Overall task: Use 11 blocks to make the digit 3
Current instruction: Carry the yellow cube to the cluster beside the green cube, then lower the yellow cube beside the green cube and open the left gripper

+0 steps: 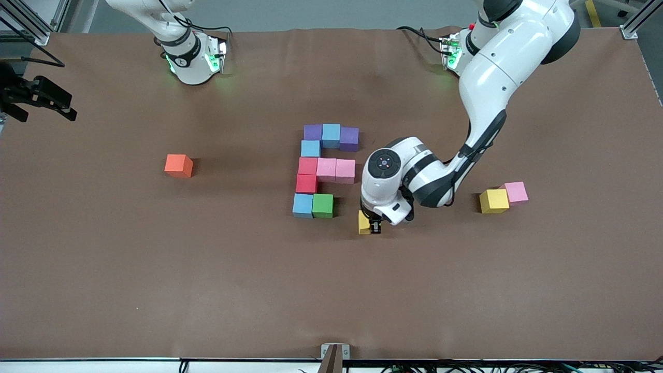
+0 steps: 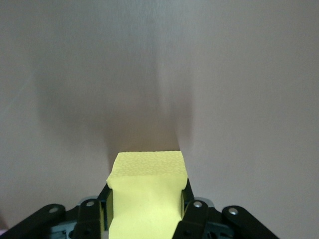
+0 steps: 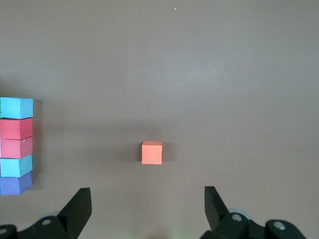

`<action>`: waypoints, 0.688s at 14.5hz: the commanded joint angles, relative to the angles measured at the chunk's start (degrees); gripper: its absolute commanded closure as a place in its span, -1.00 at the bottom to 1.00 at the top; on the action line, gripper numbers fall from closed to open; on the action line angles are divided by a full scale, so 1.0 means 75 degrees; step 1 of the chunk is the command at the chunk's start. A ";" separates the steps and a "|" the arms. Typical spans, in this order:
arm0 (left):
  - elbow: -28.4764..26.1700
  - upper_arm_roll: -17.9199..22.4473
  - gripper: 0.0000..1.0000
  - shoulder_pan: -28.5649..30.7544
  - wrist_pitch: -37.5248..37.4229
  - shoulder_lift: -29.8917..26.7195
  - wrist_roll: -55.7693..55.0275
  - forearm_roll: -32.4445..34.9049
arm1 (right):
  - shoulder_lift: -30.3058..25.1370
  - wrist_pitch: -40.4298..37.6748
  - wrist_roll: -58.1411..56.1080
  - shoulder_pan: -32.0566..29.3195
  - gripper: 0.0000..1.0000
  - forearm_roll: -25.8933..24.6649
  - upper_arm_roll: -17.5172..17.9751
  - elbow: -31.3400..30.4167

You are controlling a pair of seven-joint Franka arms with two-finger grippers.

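Brown table (image 1: 155, 269), yellow block (image 1: 364, 223) pinched by left gripper (image 1: 374, 226).

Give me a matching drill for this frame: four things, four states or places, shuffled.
Things:
1. left gripper
2. right gripper
3. orange cube
4. green cube

States:
A. alone, toward the right arm's end
B. shut on yellow cube
C. open, holding nothing
D. in the figure's row nearest the front camera, touching a blue cube

Pairs: 1-B, 2-C, 3-A, 4-D
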 commanded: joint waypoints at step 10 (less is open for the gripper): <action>0.0714 0.0010 0.34 -0.0980 0.0173 0.0872 -0.0038 -0.0167 | -0.0158 -0.0576 -0.0078 0.0048 -1.00 0.0023 -0.0017 0.0116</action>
